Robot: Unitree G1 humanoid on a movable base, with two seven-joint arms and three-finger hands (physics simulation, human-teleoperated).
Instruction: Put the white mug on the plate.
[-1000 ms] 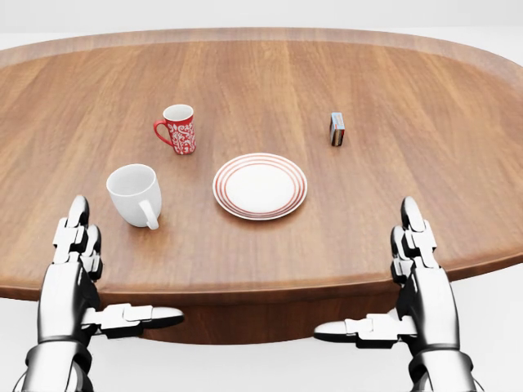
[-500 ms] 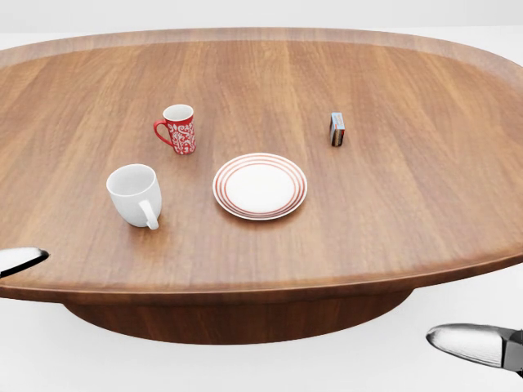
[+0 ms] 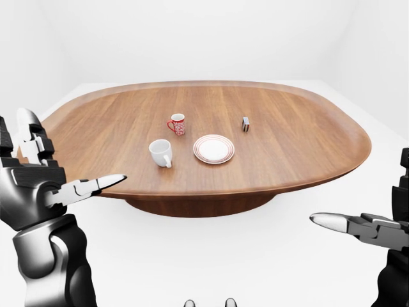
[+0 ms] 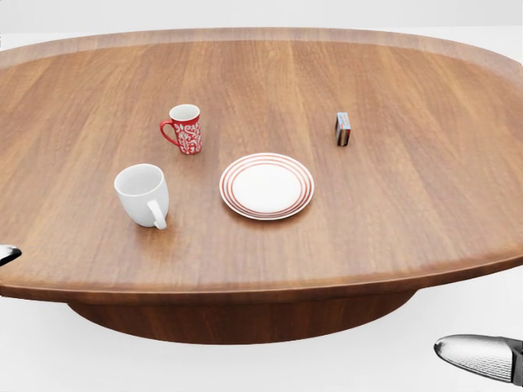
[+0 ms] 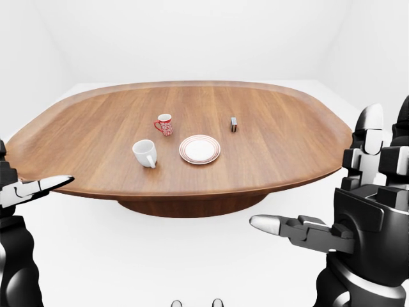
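- Since half a second ago the head view has slid: every item on the desk (image 4: 392, 212) sits slightly further right in that view, so the camera moved, not the objects. The left hand's fingertip has nearly left the left edge.
- Desk: large oval top, brown wood grain, raised rim, dark pedestal beneath. Room: plain white floor and walls.
- White mug (image 4: 143, 194): glossy, plain, upright, handle turned toward the view's bottom right. It stands on bare wood just left of the plate (image 4: 266, 185), apart from it.
- Plate: round, white, red concentric rings at the rim.
- Red patterned mug (image 4: 185, 128) above the white mug; small box (image 4: 343, 129) upright, well to the right.
- Left hand (image 3: 38, 185) and right hand (image 5: 358, 204): metallic, fingers spread wide, holding nothing, both short of the desk.
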